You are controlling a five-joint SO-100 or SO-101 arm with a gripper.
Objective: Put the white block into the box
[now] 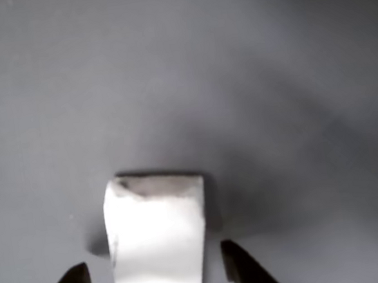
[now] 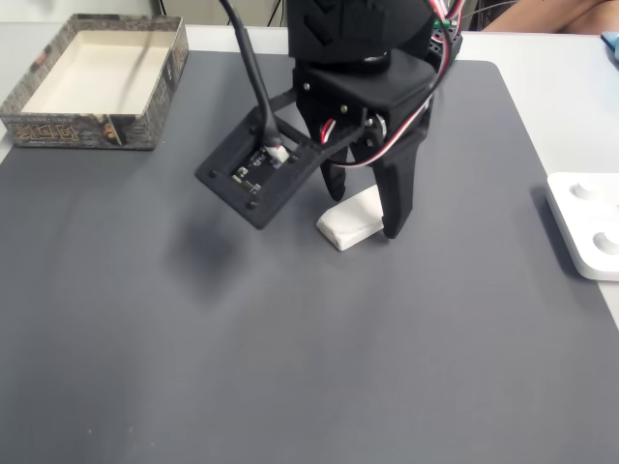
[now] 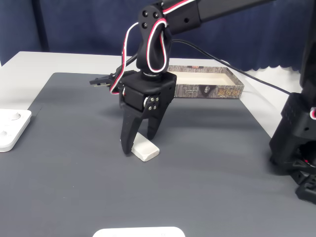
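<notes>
Jaws apart, straddling the white block [image 1: 159, 240], one dark tip on each side in the other view, with a thin strip of grey mat visible between each tip and the block. Gripper [image 1: 156, 275] pointing straight down, tips at or just above the mat [image 2: 290, 338]; whether either tip touches the block cannot be told.

Block flat on the dark grey mat, long axis running away from the camera in the other view, far end smudged grey. Seen in a fixed view [image 2: 354, 220] lying at a slant, one end sticking out to the left of the black jaw, the other end hidden behind it. Seen in a fixed view [image 3: 145, 149] just right of the nearer jaw tip, beneath the gripper [image 3: 139, 143].

Gripper [image 2: 366, 215] black, red, white and black wires looped over its upper part, a flat black camera plate [image 2: 261, 172] jutting to the left with a cable plugged in.

Box [image 2: 44, 121] well apart from the block, at the far left corner of that fixed view, half on the mat, pale inside, printed pattern on its outer walls. Same box [image 3: 212, 91] behind the arm in a fixed view, near the mat's far edge.

White device [image 2: 585, 227] with round recesses at the right edge on the white table [image 2: 551, 87]; again at the left [image 3: 11, 129].
</notes>
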